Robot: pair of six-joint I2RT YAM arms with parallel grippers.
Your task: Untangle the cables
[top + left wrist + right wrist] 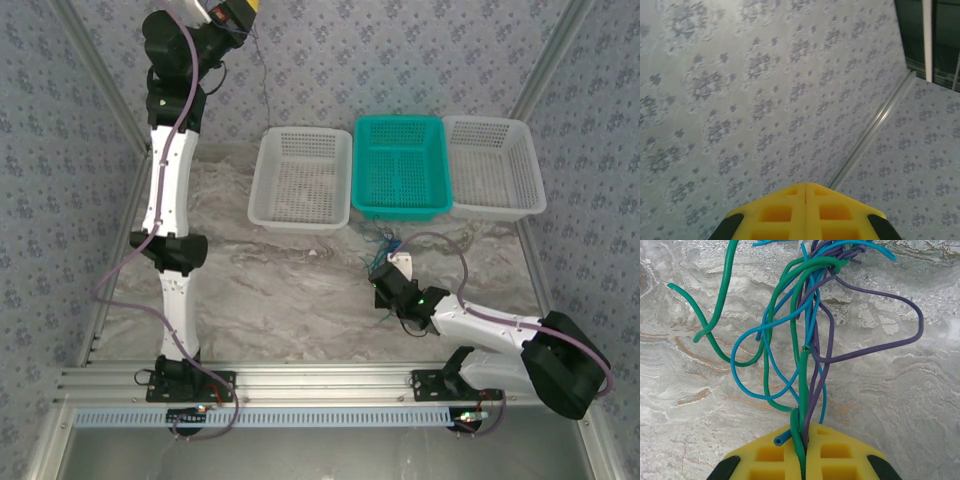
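Three baskets line the far side of the marble table (pixel 270 290): a white basket (pixel 300 180), a teal basket (pixel 400 168) touching it, and a second white basket (pixel 493 168) on the right. Just in front of the teal one sits the knot of cables (pixel 383 243), with nothing between it and the baskets. Down at the right gripper (pixel 805 442), the yellow fingers (pixel 840 455) are pressed together, pinching a bundle of green, blue and purple strands that rise into a tight tangle at the top of the right wrist view, where the knot is cut off. Loose loops fan out over the marble on both sides. High at the far left, the left gripper (pixel 805 192) is squeezed together with a thin cable between its fingers, facing the patterned wall (pixel 740 100). The cable hangs from it in the top view, a hair-thin dark line.
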